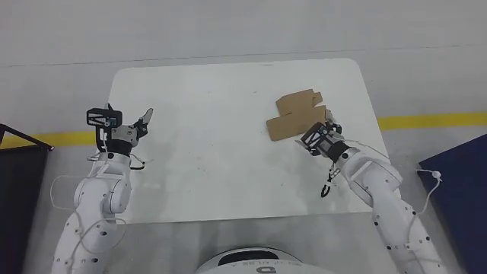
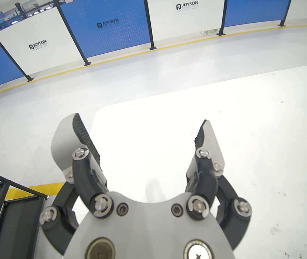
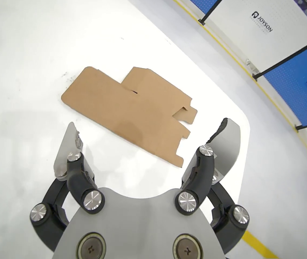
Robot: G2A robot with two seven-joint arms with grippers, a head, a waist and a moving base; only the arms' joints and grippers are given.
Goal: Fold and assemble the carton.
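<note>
**Flat carton awaiting its first fold**

The carton (image 1: 298, 114) lies flat and unfolded near the worktop's (image 1: 228, 122) right edge, towards the far corner. The right tool (image 3: 148, 129), spread, hovers just beside the carton's near edge. The left tool (image 2: 140, 119), also spread, sits at the left edge, well apart. A sound first step would likely draw the carton inward before folding: the right edge is close, and bare room lies centre-left.

Place: industrial robot test hall | Signs: blue-and-white perforated partition panels (image 2: 104, 30) upper frame, yellow line (image 1: 434, 120) across pale grey floor (image 2: 169, 71)
</note>
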